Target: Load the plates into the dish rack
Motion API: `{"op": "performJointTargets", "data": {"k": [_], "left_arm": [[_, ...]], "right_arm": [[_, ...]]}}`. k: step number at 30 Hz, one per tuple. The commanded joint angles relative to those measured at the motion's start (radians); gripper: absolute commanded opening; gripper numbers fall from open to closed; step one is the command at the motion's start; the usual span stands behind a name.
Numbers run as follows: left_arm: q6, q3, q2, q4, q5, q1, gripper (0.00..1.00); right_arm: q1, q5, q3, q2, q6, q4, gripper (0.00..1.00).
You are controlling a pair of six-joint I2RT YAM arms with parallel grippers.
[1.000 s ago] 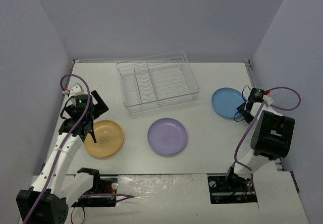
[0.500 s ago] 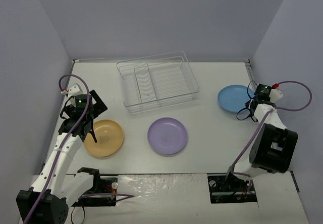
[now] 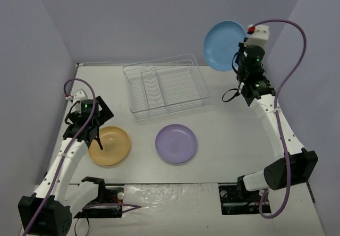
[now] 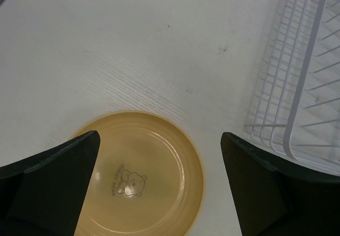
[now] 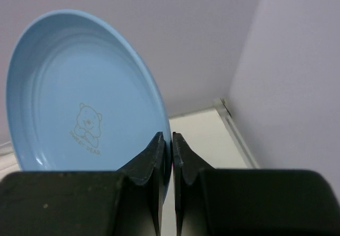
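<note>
Right claw [image 5: 171,143], blue plate [image 5: 79,98]; rack [image 3: 166,86] nearby

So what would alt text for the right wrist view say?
The right hand pinches the rim of a blue plate held up on edge, a small bear printed inside it; pale walls and a table corner behind.
</note>
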Motion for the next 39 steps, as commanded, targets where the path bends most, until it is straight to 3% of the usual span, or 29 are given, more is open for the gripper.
{"op": "performJointTargets", "data": {"k": [1, 5, 11, 15, 20, 39], "left_arm": [[-0.033, 0.075, 0.035, -0.035, -0.037, 0.009, 0.97], [-0.057, 0.087, 0.048, -0.077, -0.064, 0.016, 0.97], [-0.064, 0.073, 0.023, -0.081, -0.081, 0.022, 0.97], [-0.056, 0.053, -0.008, -0.063, -0.091, 0.023, 0.97], [-0.056, 0.044, -0.021, -0.053, -0.099, 0.028, 0.97], [-0.059, 0.042, 0.019, -0.04, -0.1, 0.039, 0.97]], "right_arm": [[0.225, -0.102, 0.134, 0.104, -0.557, 0.318, 0.0], [0.388, -0.314, 0.216, 0.252, -0.955, 0.402, 0.0], [0.434, -0.563, 0.484, 0.489, -1.258, 0.304, 0.0], [0.437, -0.705, 0.475, 0.549, -1.454, 0.382, 0.0], [0.441, -0.848, 0.637, 0.647, -1.521, 0.208, 0.0], [0.461, -0.877, 0.744, 0.857, -1.512, 0.288, 0.0]]}}
